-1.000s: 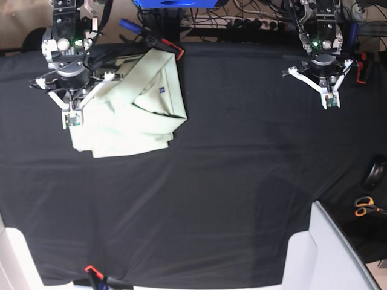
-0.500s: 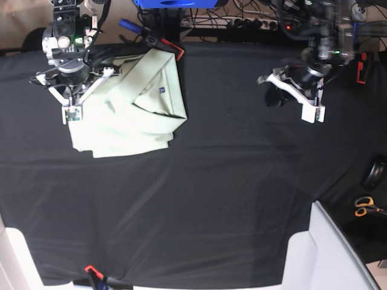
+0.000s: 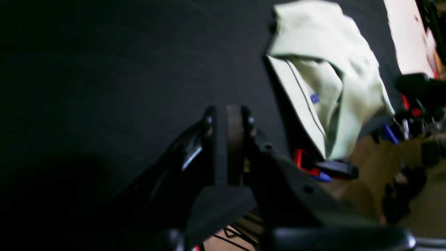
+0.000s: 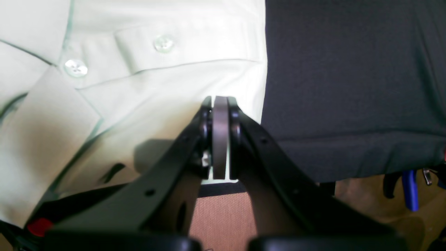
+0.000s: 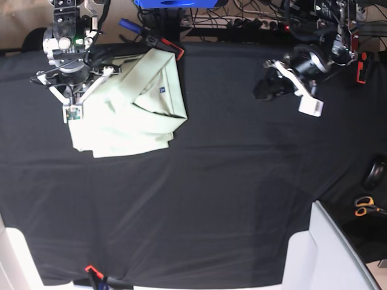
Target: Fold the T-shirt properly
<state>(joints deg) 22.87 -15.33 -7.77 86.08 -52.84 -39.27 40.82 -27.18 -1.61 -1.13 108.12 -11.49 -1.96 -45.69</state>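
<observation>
Mint T-shirt [image 5: 130, 103] under shut right gripper [image 4: 220, 104]; left gripper [image 3: 228, 115] tilted aside.

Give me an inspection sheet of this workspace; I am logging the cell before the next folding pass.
Surface: black table cloth covers the table, lightly creased.
Job's things: T-shirt lies partly folded at the far corner, small blue mark showing.
Clutter: scissors and a dark round object off the cloth's edge.
Grippers: right gripper shut, over the T-shirt, holding nothing visible; left gripper nearly shut, empty, above bare cloth.
Cables: tangle of wires behind the far edge.
Surroundings: red clamps on the far edge; white panel at the near corner.
</observation>
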